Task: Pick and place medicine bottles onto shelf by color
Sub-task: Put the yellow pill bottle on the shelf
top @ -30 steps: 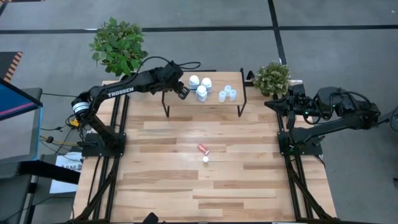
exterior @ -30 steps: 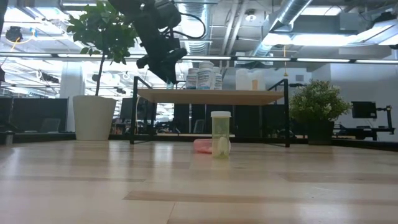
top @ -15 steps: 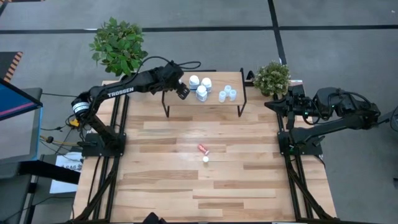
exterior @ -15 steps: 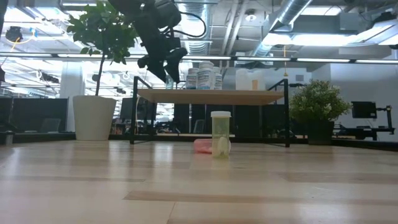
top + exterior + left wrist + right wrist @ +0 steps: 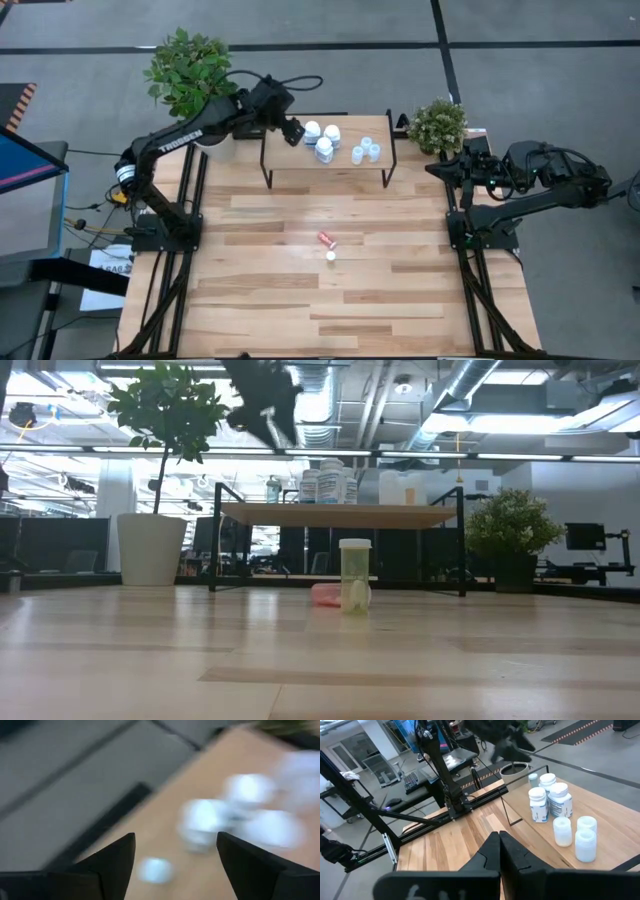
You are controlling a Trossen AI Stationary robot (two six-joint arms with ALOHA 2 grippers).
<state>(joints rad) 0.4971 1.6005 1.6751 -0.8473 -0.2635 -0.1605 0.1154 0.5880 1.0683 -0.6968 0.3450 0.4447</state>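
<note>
Left gripper, fingers spread and empty, hangs above shelf far-left corner; pink bottle lies toppled mid-table, toward near edge, nearer left arm; right gripper parked closed.

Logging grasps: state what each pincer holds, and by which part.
Nothing is held. The left pincer is open and empty beside the shelf; the right pincer is shut and empty.

From here the right arm's dark fingers sit pressed together over the plank table; beyond them the shelf carries three white labelled bottles and three pale-blue bottles beside them; the left arm's gripper hangs blurred above the shelf's far end.
</note>
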